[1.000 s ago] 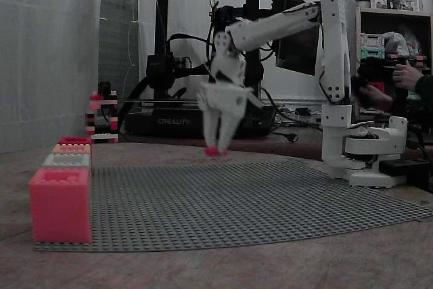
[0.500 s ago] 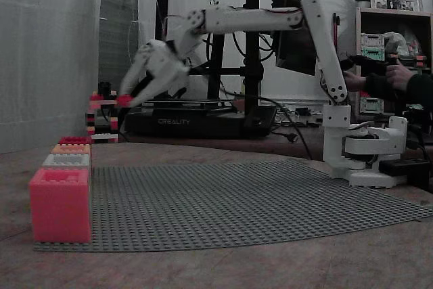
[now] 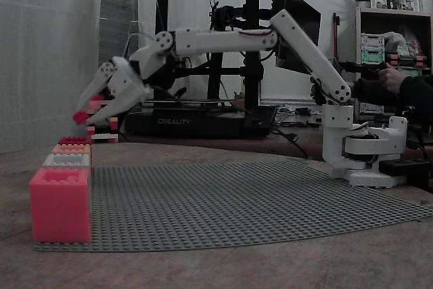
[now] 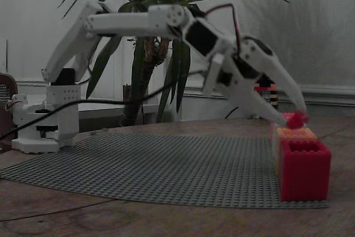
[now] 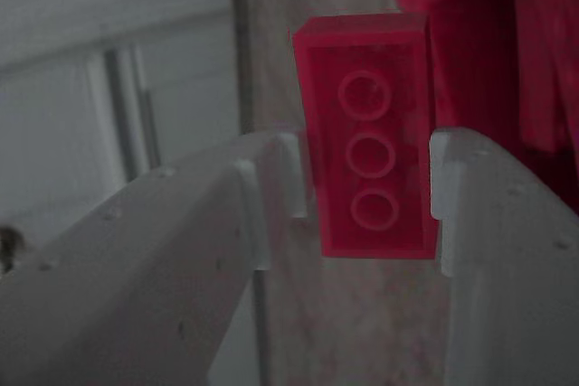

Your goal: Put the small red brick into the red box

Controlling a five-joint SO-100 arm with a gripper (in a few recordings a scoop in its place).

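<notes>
Open air lies under the claw [image 3: 82,117]; the box row [image 3: 65,160] below and tower [image 3: 101,116] behind hem it.

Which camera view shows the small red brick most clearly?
The wrist view: the small red brick is large there, its underside rings visible, held between the tool fingers. In both fixed views it is a tiny red spot at the tool tip.
</notes>
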